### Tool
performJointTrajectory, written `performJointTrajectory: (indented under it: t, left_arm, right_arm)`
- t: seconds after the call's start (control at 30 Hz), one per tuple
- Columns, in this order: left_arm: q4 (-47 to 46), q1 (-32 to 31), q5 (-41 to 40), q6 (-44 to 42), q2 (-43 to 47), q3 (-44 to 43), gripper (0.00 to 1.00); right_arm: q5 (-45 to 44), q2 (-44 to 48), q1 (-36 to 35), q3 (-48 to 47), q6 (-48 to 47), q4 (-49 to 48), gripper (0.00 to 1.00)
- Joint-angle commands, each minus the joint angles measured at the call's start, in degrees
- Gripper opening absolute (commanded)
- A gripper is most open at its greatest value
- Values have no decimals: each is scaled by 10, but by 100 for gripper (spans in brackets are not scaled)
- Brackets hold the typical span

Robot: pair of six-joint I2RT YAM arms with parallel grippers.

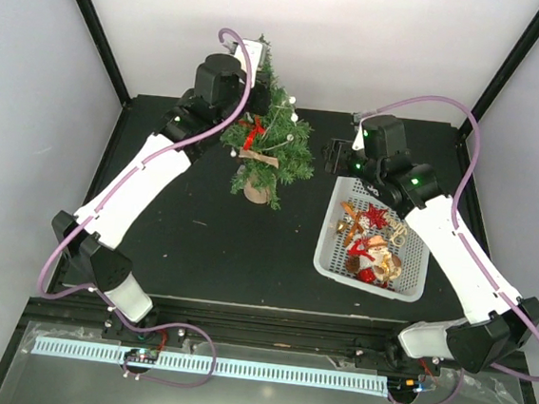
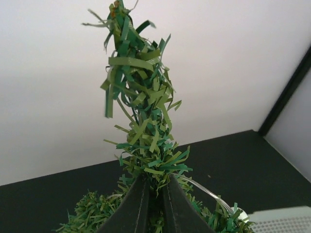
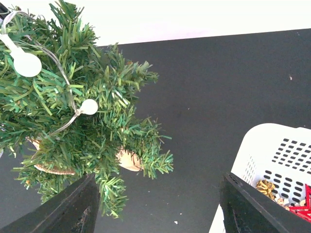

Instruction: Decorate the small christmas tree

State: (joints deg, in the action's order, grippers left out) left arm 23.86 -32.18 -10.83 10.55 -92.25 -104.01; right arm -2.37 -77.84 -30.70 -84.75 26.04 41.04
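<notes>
Left claw [image 2: 156, 180] is pinched narrow on the tree [image 2: 141, 116] just below its tip. The tree stands near the counter's [image 1: 199, 243] far edge, left of centre. Any sideways tug could bend the top or topple it on its small pot [image 3: 127, 160], and the light string [image 3: 89, 107] could snag. Needles hide what exactly sits between the fingers. Right claw [image 3: 158, 204] hangs wide and empty between tree and basket [image 3: 272, 141], whose ornaments are mostly cut off.

The small christmas tree [image 1: 273, 150] – green, with red bow [image 1: 252, 132] and white bulbs [image 3: 26, 64] – stands upright on its pot [image 1: 257, 193].
</notes>
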Motion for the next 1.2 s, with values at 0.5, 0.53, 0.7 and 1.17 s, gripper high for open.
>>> performJointTrajectory:
  t: [0.5,0.53,0.7,1.17]
  left_arm:
    - [158,190,546,-147,-65,-169,2]
    - [180,192,568,-164,-73,-187,2]
    - [256,197,683,-218,-97,-218,2]
    - [261,210,772,-205,-100,-218,2]
  right_arm:
    - [14,4,5,31,9,-30,68]
    - [15,3,5,30,9,-30,68]
    - [19,-4,5,29,11,-29,68]
    - [26,-9,5,29,10,-26,68]
